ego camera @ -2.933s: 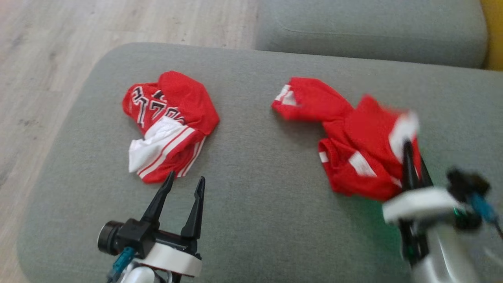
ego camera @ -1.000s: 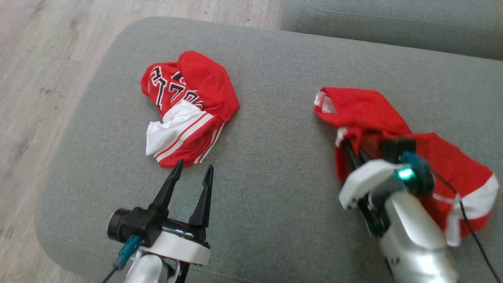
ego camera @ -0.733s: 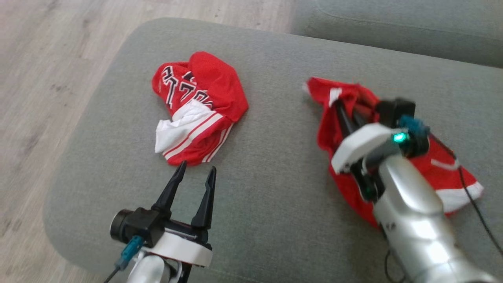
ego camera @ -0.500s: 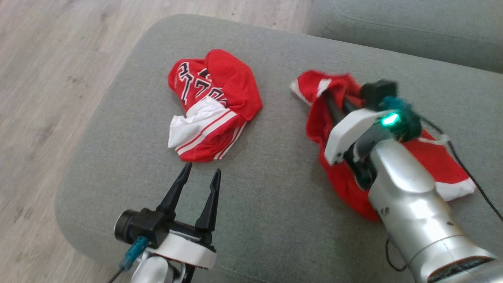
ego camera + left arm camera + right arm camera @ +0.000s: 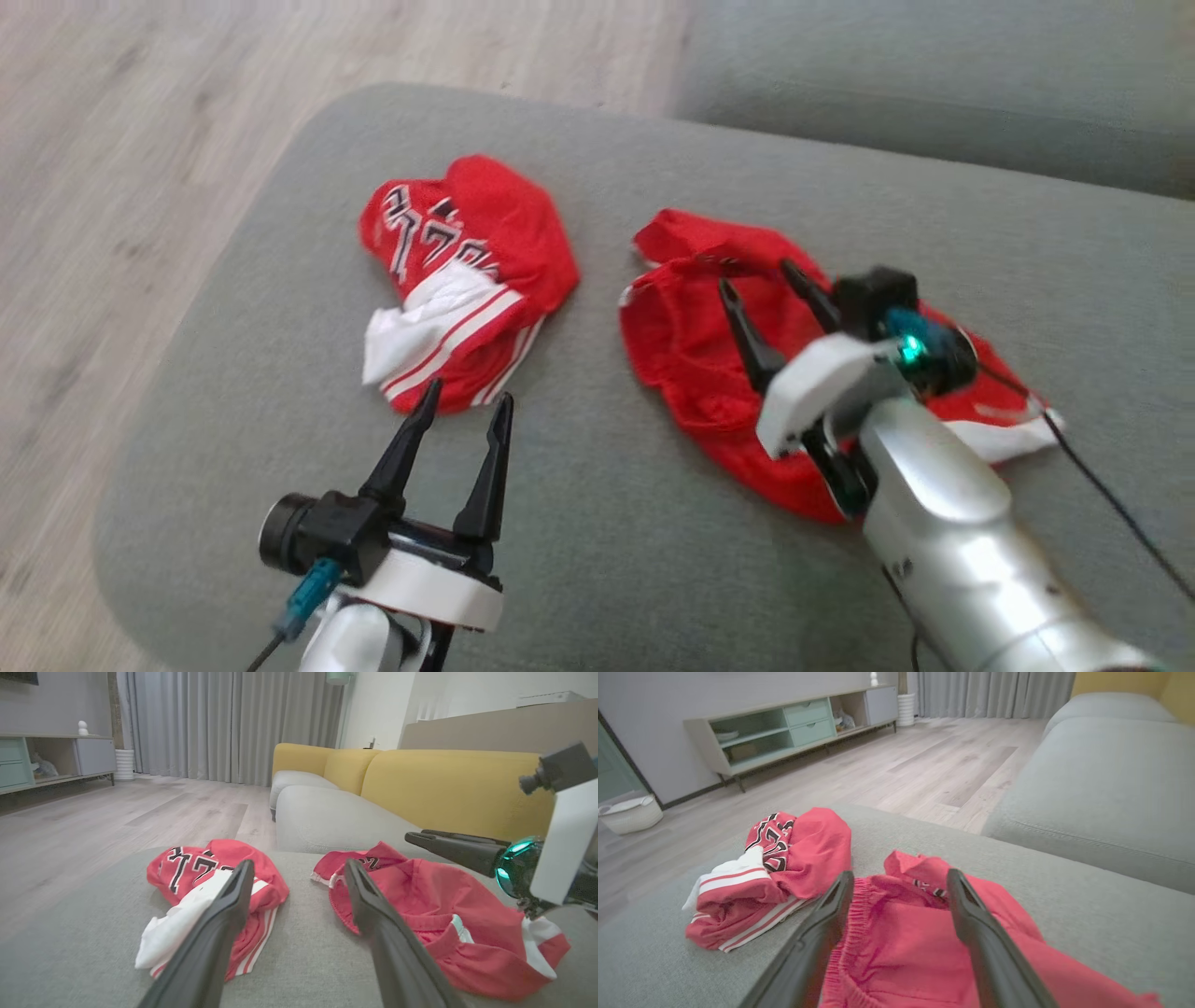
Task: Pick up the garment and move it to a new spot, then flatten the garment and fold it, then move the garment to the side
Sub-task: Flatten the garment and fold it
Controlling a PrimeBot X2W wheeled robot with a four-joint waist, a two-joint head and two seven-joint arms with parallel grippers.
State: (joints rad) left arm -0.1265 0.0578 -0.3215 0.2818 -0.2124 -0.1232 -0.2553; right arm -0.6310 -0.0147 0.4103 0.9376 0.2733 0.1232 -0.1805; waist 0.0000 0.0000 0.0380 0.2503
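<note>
The right jaws have just been opened wide, so nothing is held now. The red garment (image 5: 681, 378) has been dropped on the grey sofa (image 5: 607, 560), near a striped red top (image 5: 485, 243). The left jaws are open and empty. Flattening is likely next.

The crumpled red jersey (image 5: 467, 271) near the grey sofa seat's (image 5: 597, 523) left edge bears black, white-edged characters, too folded to read. A small dark print on the red shorts (image 5: 695, 373) is equally illegible.
</note>
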